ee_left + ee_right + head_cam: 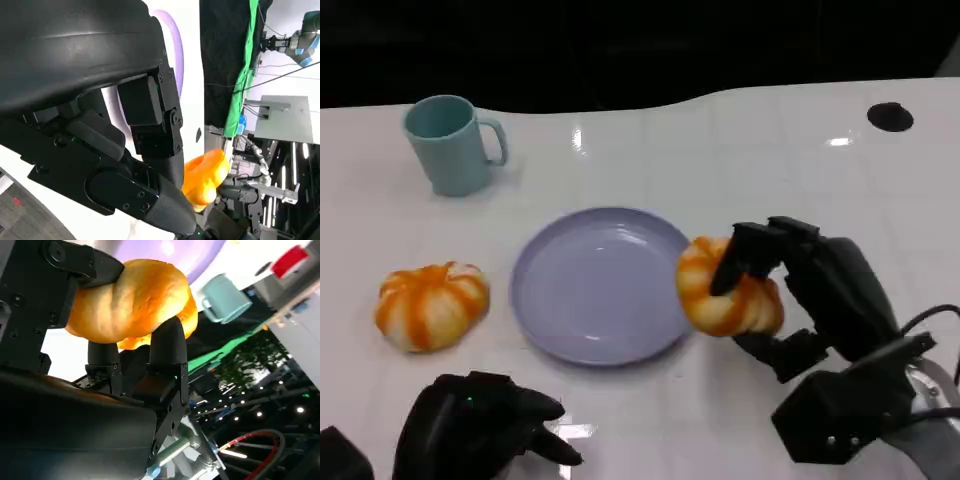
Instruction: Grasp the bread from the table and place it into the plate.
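Right robot hand gripping glossy lobed bread

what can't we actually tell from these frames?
- Held bread, head view: its right side sits behind the right robot hand, so the contact there is hidden.
- Left robot hand, head view: cut off by the bottom edge.
- Left wrist view: the black shell blocks most of the plate.
- Cup: inside not visible.
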You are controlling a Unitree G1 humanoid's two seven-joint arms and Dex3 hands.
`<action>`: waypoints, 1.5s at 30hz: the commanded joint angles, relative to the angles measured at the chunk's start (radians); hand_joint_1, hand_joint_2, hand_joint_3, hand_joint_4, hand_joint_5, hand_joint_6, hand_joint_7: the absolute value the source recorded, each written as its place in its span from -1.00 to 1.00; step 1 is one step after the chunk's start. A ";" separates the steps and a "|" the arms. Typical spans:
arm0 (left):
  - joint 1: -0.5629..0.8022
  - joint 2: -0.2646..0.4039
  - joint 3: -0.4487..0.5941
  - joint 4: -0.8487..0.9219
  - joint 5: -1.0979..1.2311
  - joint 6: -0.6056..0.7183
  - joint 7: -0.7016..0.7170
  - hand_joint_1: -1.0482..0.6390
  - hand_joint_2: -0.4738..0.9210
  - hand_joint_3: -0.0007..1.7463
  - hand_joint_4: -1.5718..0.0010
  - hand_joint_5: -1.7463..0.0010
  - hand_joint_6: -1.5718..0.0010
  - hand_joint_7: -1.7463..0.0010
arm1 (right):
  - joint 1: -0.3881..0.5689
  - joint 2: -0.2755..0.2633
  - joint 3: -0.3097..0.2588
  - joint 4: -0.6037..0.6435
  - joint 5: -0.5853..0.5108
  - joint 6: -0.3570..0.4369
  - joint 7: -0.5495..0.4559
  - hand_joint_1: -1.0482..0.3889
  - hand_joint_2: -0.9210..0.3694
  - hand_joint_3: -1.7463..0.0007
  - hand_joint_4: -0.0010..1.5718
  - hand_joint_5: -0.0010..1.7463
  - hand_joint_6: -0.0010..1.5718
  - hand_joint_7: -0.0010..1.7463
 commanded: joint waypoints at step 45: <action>-0.006 -0.003 -0.002 0.010 0.015 -0.015 0.011 -1.00 0.75 -1.00 -1.00 0.58 -1.00 0.81 | -0.141 0.111 0.090 0.018 -0.009 0.286 0.420 -0.33 -1.00 0.85 -1.00 -0.85 -0.78 -1.00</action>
